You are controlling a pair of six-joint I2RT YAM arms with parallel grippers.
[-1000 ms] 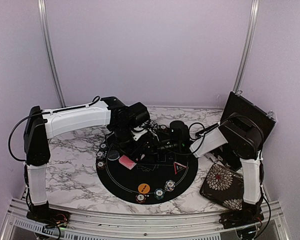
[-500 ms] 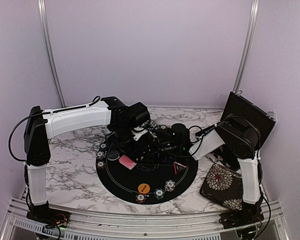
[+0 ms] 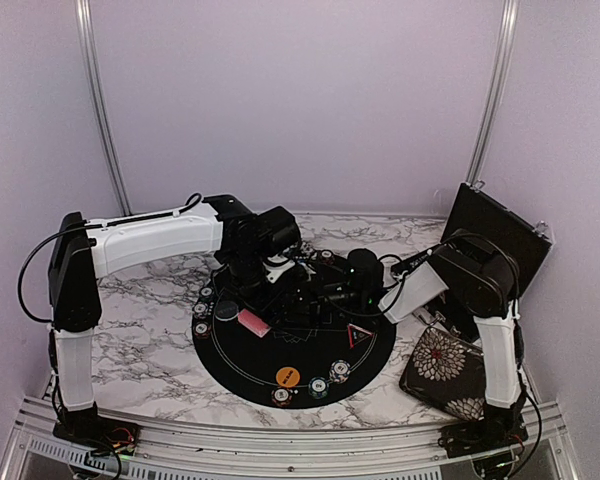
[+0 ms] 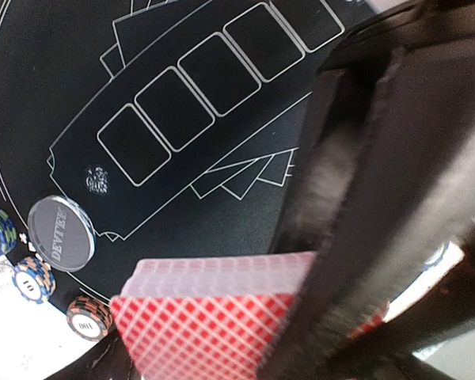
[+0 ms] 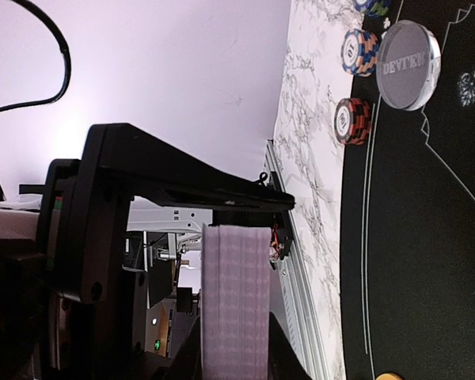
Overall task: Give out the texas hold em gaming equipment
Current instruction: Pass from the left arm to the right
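Pink-red-backed playing cards (image 5: 236,301), stacked as a deck, sit between the right jaws, which are clenched on the deck's near end above the middle of the round black felt mat (image 3: 242,362). The left jaws meet the right jaws over the same spot. Whether they are released or clenched cannot be told.

A grey round dealer disc lies flat on the mat.

The mat also carries:
- an orange round button disc (image 3: 287,377) near its front edge
- a small red-edged black triangle (image 3: 358,335) right of centre
- striped poker chip stacks (image 3: 318,385) along the front rim, with more on the left rim

A black rectangular case (image 3: 495,235) stands tilted at the right rear of the marble-patterned tabletop (image 3: 140,340). Its inside is not visible. A floral-patterned square pouch (image 3: 445,365) lies at the right front, just off the mat. Its contents cannot be seen.
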